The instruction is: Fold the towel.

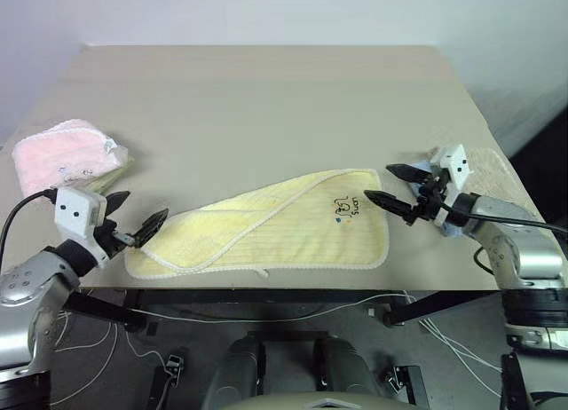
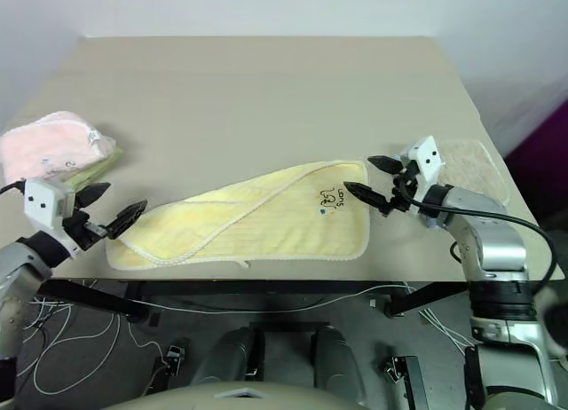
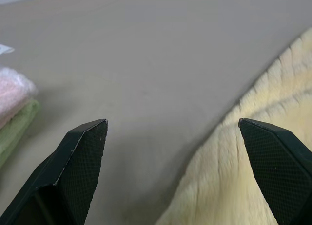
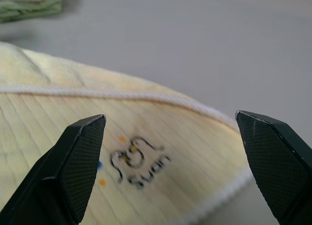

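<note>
The pale yellow towel (image 1: pixel 266 228) lies on the table near its front edge, folded over on itself, with a whitish stitched edge running across it and a small dark cartoon print (image 1: pixel 345 209) near its right end. A small loop tag (image 1: pixel 260 272) sticks out at its front edge. My left gripper (image 1: pixel 135 215) hovers open just off the towel's left end, nothing between its fingers. My right gripper (image 1: pixel 388 185) stands open at the towel's right end, above the print (image 4: pixel 139 161), holding nothing.
A fluffy pink towel (image 1: pixel 62 154) lies on a green cloth (image 2: pixel 99 165) at the table's left edge. A beige towel (image 1: pixel 486 167) lies at the right edge, behind my right arm. The tan table (image 1: pixel 266 99) stretches bare behind the yellow towel.
</note>
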Tool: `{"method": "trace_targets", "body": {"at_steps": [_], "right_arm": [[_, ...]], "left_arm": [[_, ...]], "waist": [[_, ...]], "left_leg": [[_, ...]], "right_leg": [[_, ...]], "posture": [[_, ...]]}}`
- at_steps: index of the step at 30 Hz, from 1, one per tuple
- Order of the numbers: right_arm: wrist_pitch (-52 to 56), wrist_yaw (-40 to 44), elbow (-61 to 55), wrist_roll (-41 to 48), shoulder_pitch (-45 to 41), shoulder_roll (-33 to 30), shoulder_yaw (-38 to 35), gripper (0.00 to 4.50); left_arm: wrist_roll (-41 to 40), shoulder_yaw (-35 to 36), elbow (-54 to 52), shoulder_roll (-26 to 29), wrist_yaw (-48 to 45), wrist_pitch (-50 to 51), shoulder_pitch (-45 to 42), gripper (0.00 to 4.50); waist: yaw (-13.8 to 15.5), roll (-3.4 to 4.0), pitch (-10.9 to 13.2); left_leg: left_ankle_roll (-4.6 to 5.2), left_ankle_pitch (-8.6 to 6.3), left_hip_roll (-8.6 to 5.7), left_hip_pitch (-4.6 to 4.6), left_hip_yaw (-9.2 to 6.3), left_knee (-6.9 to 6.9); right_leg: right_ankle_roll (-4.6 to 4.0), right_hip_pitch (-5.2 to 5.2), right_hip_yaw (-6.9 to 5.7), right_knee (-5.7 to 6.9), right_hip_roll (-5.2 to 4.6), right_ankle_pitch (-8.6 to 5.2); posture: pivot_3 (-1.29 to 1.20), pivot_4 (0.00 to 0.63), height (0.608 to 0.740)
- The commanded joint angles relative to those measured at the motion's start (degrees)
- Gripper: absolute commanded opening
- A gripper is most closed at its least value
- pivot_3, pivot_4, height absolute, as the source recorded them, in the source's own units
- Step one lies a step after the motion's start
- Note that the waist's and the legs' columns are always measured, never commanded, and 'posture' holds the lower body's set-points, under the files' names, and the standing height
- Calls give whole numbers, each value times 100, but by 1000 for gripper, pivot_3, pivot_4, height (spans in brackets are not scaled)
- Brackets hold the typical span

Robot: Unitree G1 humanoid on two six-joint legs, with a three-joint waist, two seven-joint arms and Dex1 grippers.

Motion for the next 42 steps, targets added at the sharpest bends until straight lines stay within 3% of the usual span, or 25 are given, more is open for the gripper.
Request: {"method": "trace_targets", "body": {"at_steps": [1,22,26,33,42], "right_arm": [[-65,6,-207,105,57,-173,-298,4486],[-71,-176,-633,161,610,-419,-557,4486],[-91,-352,-796,133,705,-301,-510,4486],[-100,-608,-1080,167,1072,-187,-631,4486],[-186,-884,-1149,65,1122,110,-388,4486]], "left_arm": [[-133,264,-72,183,-115,-5,4,4500],[-56,-370,153,440,-776,-9,-213,4500],[-50,-522,320,684,-1295,-133,-281,4500],[-239,-790,521,1435,-3080,-482,-330,4500],[477,-1775,973,2373,-4536,-1486,-944,4500]], "waist": [[-3,0,0],[-10,4,1],[-8,5,1],[-6,10,3],[-12,25,8]], "left_leg": [[0,0,0,0,0,0],[2,-1,-1,2,0,-3],[1,-1,-1,3,0,-3],[3,-2,-3,2,1,-3],[4,-3,-3,3,2,-8]], "right_leg": [[0,0,0,0,0,0],[0,2,-1,-2,-3,0],[-1,2,-1,-1,-2,0],[-2,6,-1,-7,-8,-1],[-4,4,0,-8,-8,-2]], "posture": [[0,150,740],[0,150,740],[0,150,740],[0,150,740],[0,150,740]]}}
